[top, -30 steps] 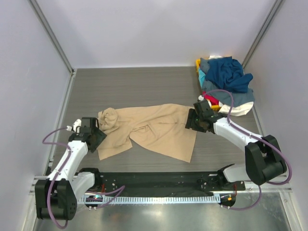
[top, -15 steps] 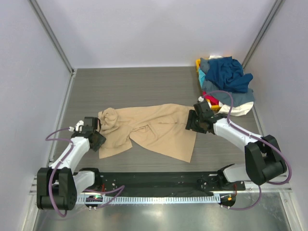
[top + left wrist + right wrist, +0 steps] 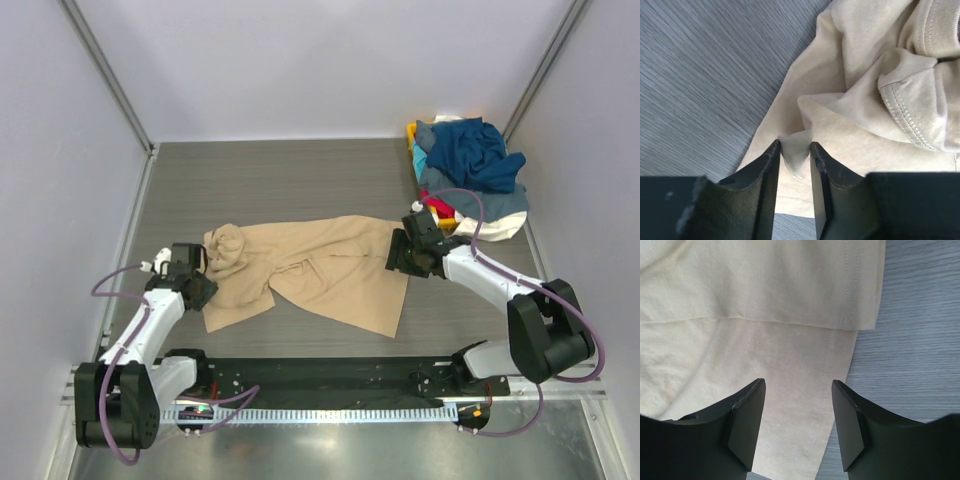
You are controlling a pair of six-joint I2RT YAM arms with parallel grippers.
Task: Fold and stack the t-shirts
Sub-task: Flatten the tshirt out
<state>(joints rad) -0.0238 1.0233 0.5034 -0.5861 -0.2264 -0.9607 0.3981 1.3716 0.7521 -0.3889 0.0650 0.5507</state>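
A tan t-shirt [image 3: 320, 270] lies crumpled across the middle of the table, bunched at its left end [image 3: 228, 248]. My left gripper [image 3: 200, 290] is at the shirt's left edge, shut on a small pinched fold of tan cloth [image 3: 796, 147]. My right gripper [image 3: 398, 258] is open over the shirt's right hem [image 3: 840, 330], its jaws wide apart above the stitched edge with nothing held. A heap of other t-shirts [image 3: 470, 170], dark navy, grey-blue, white, with bits of red, teal and yellow, sits at the back right.
Grey wood-grain table [image 3: 270, 180] with white walls at the left, back and right. A black rail [image 3: 320, 375] runs along the near edge between the arm bases.
My left gripper has closed at the shirt's left edge. The right gripper and the shirt look unchanged.
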